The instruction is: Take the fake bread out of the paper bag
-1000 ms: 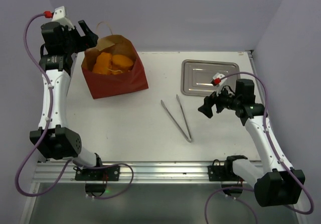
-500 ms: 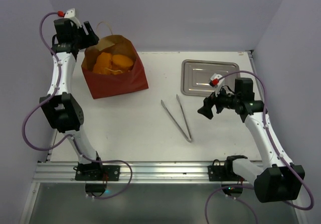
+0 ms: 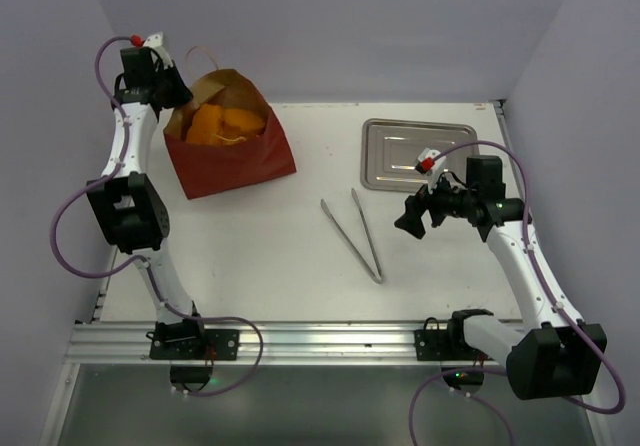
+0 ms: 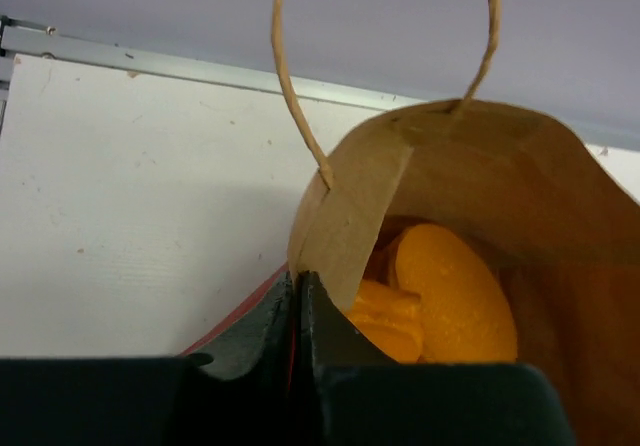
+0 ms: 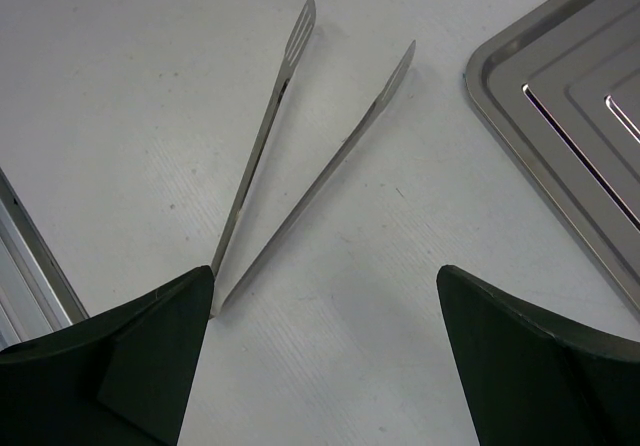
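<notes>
The dark red paper bag [image 3: 235,161] stands at the back left of the table, mouth open, with orange fake bread [image 3: 225,124] inside. My left gripper [image 3: 172,94] is at the bag's back left corner. In the left wrist view its jaws [image 4: 297,278] are shut on the bag's rim [image 4: 345,226], a thin red sliver of wall pinched between them, and the bread [image 4: 450,286] lies just beyond. My right gripper [image 3: 410,218] hangs wide open over the table; its own view [image 5: 325,271] shows nothing between the fingers.
Metal tongs [image 3: 355,234] lie on the table in the middle, just left of the right gripper [image 5: 300,136]. A flat silver tray [image 3: 415,153] sits at the back right [image 5: 570,96]. The bag's looped handle [image 4: 290,76] stands up above its rim.
The left gripper has swung in to the bag's back left corner and shut on its rim. The right arm has barely moved.
</notes>
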